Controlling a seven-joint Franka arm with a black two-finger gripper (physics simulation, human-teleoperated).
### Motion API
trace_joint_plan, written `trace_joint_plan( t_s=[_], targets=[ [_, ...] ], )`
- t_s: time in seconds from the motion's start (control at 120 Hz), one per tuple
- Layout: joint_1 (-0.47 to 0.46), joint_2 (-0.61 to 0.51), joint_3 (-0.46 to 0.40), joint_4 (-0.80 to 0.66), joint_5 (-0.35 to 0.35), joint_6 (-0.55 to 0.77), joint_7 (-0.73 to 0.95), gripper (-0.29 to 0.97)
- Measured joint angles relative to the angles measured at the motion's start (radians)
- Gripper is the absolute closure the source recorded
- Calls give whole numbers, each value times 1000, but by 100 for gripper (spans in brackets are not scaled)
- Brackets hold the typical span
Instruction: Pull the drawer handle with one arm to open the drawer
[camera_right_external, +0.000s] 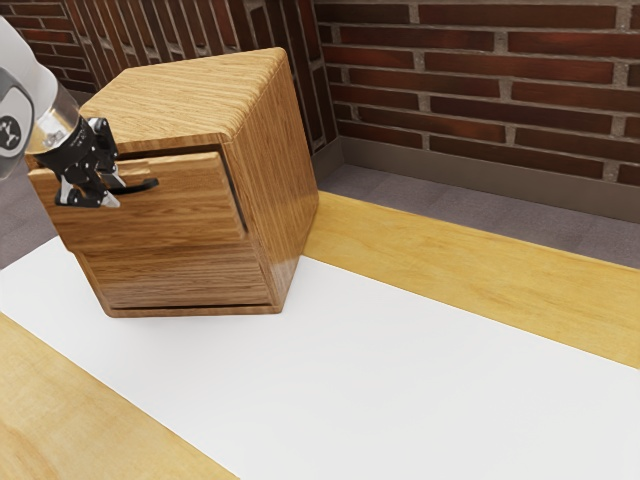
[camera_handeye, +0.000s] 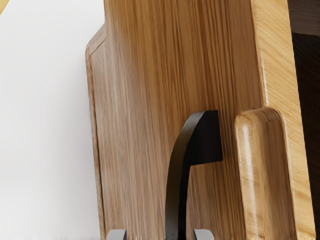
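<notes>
— Brick wall (camera_right_external: 480, 70) behind, white tabletop (camera_right_external: 400, 380) below. Where do we place the handle?

— We see the black handle (camera_right_external: 135, 186) on the front of the upper drawer (camera_right_external: 170, 215), with the pincer (camera_right_external: 90, 196) right at it, on the end toward the exterior view's left. The drawer stands partway out of the cabinet (camera_right_external: 265, 150), with a shadowed gap along its edge.

— Is the pincer clamped?

— From the side we cannot judge, because black hand and black handle merge. The wrist camera shows two grey fingertips (camera_handeye: 116, 234) apart, with the handle running between them. It sits close to one tip, and bare wood shows between it and the other. We call the pincer apart, not clamped.

— What else does each camera give us?

— The wrist view adds the handle's curve lifting off the drawer front, a rounded wooden tab (camera_handeye: 260, 165) just beside it, and a dark hollow past the drawer's edge. The exterior view gives us the whole cabinet and its lower panel (camera_right_external: 180, 275), set further back than the drawer.

— Anything hidden?

— The arm is cut off at the exterior view's left edge. The fingertips are cropped, and we cannot tell whether the nearer one touches the handle.
</notes>
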Motion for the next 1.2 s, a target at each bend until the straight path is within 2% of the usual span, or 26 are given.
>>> trace_joint_plan(
  t_s=[0.267, 0.45, 1.2],
  targets=[
    [-6, -30, 2, -25, -1, -1, 0, 59],
    [-74, -52, 75, -50, -1, -1, -1, 59],
    [-104, -136, 109, -133, -1, 0, -6, 59]
  ],
)
